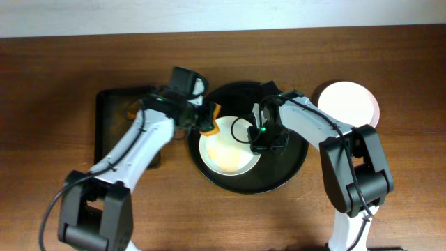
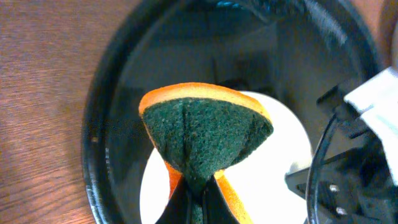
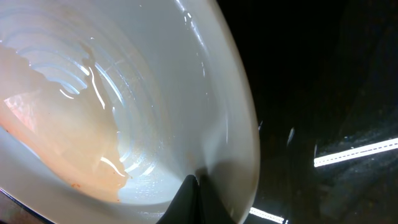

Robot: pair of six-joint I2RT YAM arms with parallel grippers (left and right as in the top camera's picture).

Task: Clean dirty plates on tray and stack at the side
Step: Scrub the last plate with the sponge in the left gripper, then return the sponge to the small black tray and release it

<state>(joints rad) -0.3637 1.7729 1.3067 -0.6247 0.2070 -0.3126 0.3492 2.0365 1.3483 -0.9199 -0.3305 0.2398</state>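
Note:
A white plate (image 1: pixel 226 148) with an orange smear lies in the left half of the round black tray (image 1: pixel 289 171). My left gripper (image 1: pixel 204 117) is shut on a folded green and orange sponge (image 2: pixel 202 134), held over the plate's upper left rim. My right gripper (image 1: pixel 259 143) is shut on nothing, with both fingertips inside the plate (image 3: pixel 155 112) near its right rim. A clean white plate (image 1: pixel 347 103) sits on the table to the right of the tray. The plate also shows in the left wrist view (image 2: pixel 273 174).
A smaller rectangular dark tray (image 1: pixel 115 115) lies on the wooden table to the left, under my left arm. The round tray's rim (image 2: pixel 93 137) shows in the left wrist view.

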